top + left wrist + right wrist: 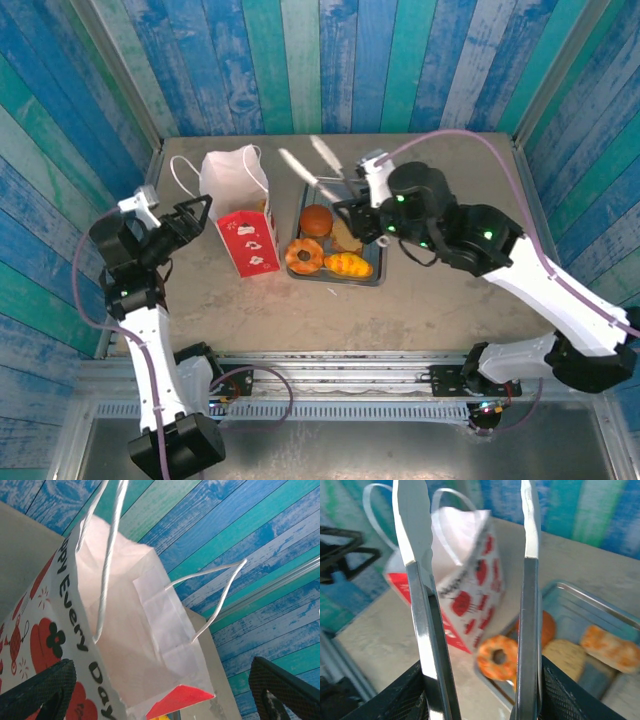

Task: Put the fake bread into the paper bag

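The paper bag (236,205) stands upright and open on the table, white with red print; its mouth and cord handles show close up (140,625). My left gripper (195,215) is open at the bag's left side, and its dark fingers (40,690) are clear of the bag's rim. My right gripper (365,212) holds metal tongs (315,160), whose arms (420,605) stand apart with nothing between the tips. The fake bread lies in a grey tray (345,281): a ring donut (304,255) (499,657), a round bun (316,220) (547,627), a croissant (348,264) and a flat piece (570,655).
The tray (580,592) sits directly right of the bag, under the tongs. Blue and green plank walls enclose the table on three sides. Bare table lies in front of the bag and tray and to the tray's right.
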